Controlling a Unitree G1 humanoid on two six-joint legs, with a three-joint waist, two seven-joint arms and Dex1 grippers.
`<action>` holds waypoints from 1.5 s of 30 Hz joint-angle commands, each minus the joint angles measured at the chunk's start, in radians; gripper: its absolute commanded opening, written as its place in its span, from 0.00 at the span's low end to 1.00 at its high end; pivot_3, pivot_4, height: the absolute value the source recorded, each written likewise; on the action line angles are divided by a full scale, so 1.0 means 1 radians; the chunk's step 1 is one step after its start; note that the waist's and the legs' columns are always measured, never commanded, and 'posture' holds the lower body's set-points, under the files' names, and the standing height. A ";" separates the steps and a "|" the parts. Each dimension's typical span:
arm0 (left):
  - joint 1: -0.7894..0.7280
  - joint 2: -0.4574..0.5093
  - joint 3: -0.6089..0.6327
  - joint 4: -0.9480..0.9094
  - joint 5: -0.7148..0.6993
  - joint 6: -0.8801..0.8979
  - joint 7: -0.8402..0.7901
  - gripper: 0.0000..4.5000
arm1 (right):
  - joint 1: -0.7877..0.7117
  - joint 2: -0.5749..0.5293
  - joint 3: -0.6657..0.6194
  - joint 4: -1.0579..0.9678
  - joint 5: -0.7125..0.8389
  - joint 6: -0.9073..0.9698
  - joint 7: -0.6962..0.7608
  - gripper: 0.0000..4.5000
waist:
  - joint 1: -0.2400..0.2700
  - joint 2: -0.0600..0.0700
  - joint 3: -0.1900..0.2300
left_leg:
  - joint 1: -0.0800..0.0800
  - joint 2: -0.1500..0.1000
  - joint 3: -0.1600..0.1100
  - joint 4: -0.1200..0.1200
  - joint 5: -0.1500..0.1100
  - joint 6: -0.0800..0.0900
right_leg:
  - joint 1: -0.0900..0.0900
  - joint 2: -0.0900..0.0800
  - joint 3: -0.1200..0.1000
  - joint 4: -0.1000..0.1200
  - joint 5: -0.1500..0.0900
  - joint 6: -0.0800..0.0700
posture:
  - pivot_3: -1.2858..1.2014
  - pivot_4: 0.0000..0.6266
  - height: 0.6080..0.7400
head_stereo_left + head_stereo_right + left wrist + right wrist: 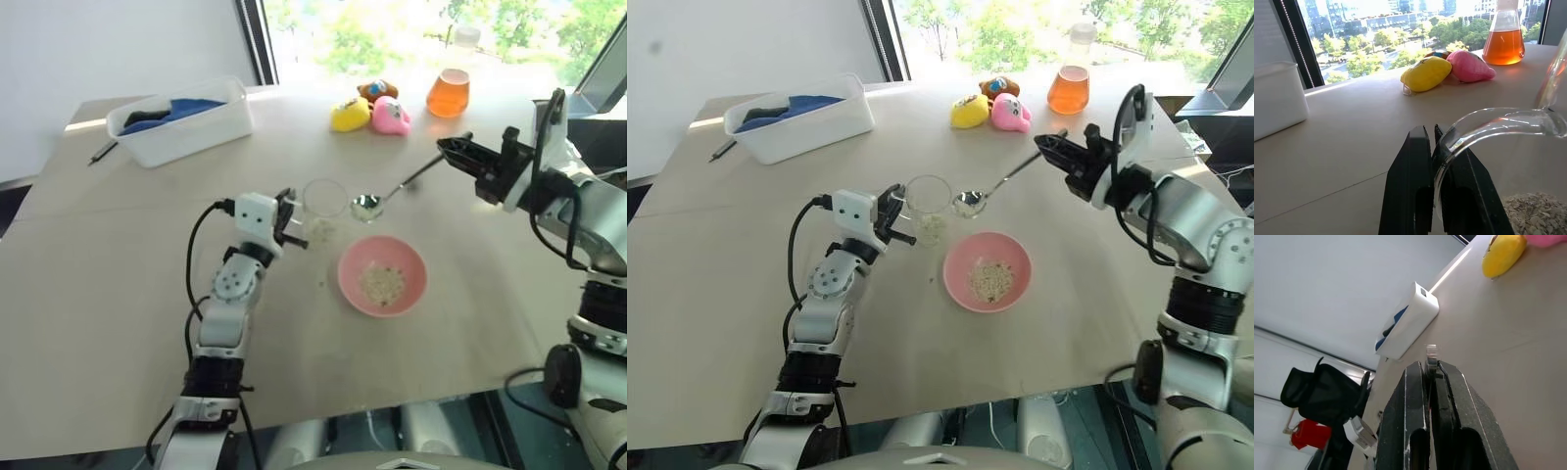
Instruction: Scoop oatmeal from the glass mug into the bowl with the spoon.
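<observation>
On the table (118,294), the pink bowl (382,275) is sitting just right of the glass mug (323,201), which the left gripper (291,221) is pinching; the right gripper (453,150) is clamping the spoon (392,193), handle slanting down-left, scoop hovering between mug and bowl.

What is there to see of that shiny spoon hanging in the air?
The spoon is polished silver metal, with a long thin handle and an oval bowl that mirrors the bright window. The right gripper holds it by the handle's far end, jaws shut. It slopes down from there, its bowl hanging just beside the glass mug and beyond the pink bowl, and looks empty of oatmeal. Whether it touches the mug's rim cannot be told.
</observation>
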 commanded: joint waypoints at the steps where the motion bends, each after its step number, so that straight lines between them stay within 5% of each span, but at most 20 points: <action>1: 0.007 0.008 -0.002 0.005 0.008 -0.012 -0.009 0.00 | 0.016 -0.036 0.022 -0.052 0.038 -0.004 0.056 0.00 | 0.000 0.000 0.000 | 0.000 0.000 0.000 0.000 0.000 0.000 | 0.000 0.000 0.000 0.000 0.000 0.000 | 0.52 0.24 1.00; 15: 0.031 0.004 -0.006 -0.006 0.014 -0.017 -0.006 0.00 | 0.048 -0.260 0.159 -0.078 -0.132 0.026 0.315 0.00 | 0.004 0.000 0.000 | 0.000 0.000 0.000 0.002 0.000 0.000 | 0.001 0.000 0.000 0.000 0.000 0.000 | 0.52 0.24 1.00; 34: 0.034 0.014 -0.011 0.015 0.019 -0.024 -0.019 0.00 | -0.130 -0.470 0.459 -0.446 -0.932 -0.109 0.979 0.00 | 0.020 -0.002 -0.001 | 0.000 0.000 0.000 0.002 -0.001 0.000 | 0.001 -0.001 -0.001 -0.001 0.000 0.000 | 0.52 0.24 1.00; 42: 0.039 0.014 -0.013 0.015 0.018 -0.026 -0.017 0.00 | -0.164 -0.335 0.334 -0.379 -0.816 -0.012 0.904 0.00 | 0.028 -0.003 -0.002 | 0.000 0.000 0.000 0.003 -0.001 0.000 | 0.001 -0.003 -0.001 -0.001 0.000 0.000 | 0.52 0.24 1.00; 45: 0.044 0.013 -0.012 0.021 0.019 -0.031 -0.014 0.00 | -0.245 -0.213 0.241 -0.244 -0.680 0.015 0.727 0.00 | 0.026 -0.003 -0.002 | 0.000 0.000 0.000 0.003 -0.001 0.000 | 0.001 -0.002 0.000 -0.001 0.000 0.000 | 0.52 0.24 1.00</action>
